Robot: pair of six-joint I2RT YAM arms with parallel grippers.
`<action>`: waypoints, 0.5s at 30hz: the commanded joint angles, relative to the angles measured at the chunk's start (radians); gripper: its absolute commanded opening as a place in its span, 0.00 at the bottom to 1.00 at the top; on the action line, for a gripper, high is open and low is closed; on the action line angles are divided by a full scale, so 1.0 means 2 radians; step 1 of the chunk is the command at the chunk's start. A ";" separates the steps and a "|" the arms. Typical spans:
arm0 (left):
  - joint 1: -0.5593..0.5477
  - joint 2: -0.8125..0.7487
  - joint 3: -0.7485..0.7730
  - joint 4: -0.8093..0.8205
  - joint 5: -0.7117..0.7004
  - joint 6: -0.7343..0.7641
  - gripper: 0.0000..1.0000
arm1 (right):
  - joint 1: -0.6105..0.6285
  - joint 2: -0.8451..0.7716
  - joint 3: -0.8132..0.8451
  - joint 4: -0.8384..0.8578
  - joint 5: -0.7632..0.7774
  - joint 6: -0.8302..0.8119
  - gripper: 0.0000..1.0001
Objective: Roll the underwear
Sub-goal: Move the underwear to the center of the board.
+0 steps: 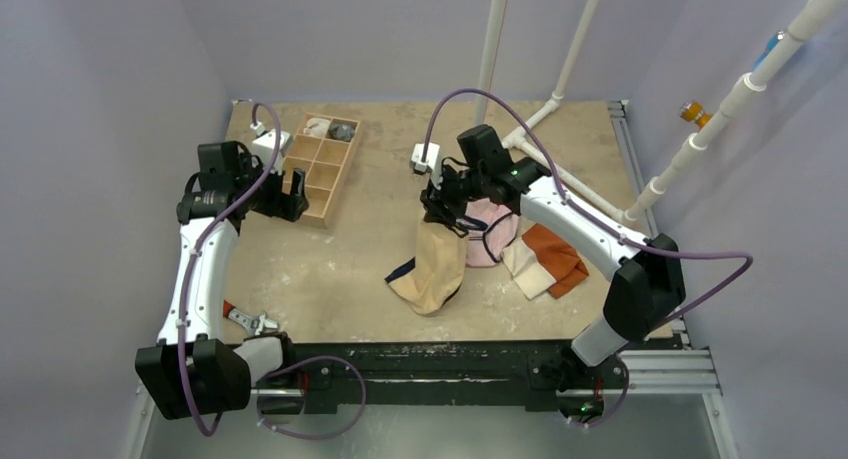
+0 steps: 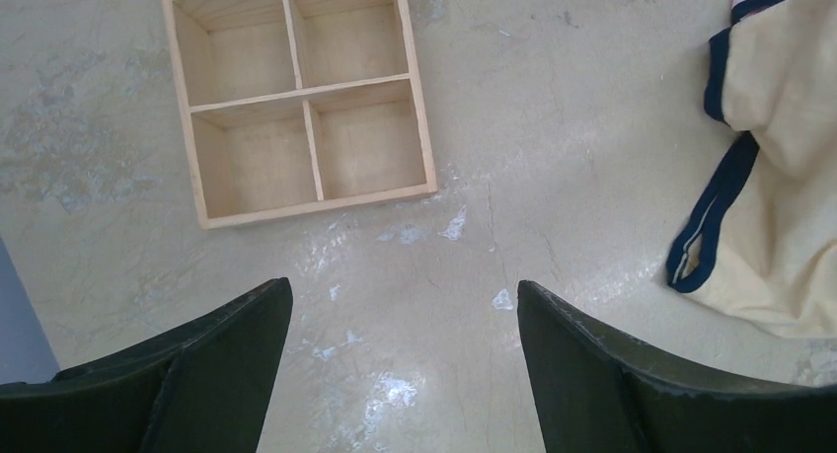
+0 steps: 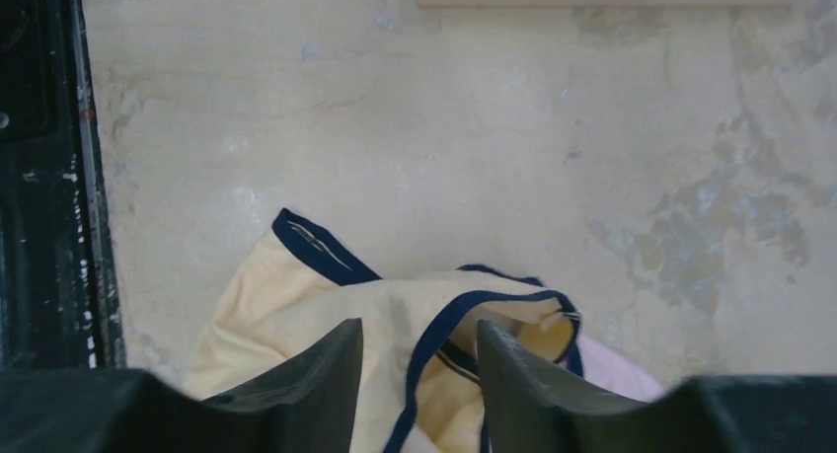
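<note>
The right hand [image 1: 441,219] has just let go of the top edge of the underwear [image 1: 432,269], which drops from it down onto the middle of the surface [image 1: 330,279], toward the near edge. The left hand [image 1: 297,194] hovers wide open beside the wooden tray [image 1: 322,175] near the far left corner.

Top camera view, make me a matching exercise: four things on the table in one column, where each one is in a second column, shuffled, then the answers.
Things
1. underwear
2. wooden tray
3. pink briefs
4. orange and cream cloth

Places
A. far left, beside the open left gripper
B. rightmost of the cloths, lying flat
C. just let go at its top end by the right gripper, dropping down from it
D. between the tan garment and the rightmost cloth

Pairs: 1-C, 2-A, 3-D, 4-B
</note>
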 commanded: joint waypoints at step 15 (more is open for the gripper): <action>0.001 0.011 -0.015 0.034 0.031 -0.007 0.83 | -0.090 -0.041 -0.143 0.131 0.207 0.081 0.71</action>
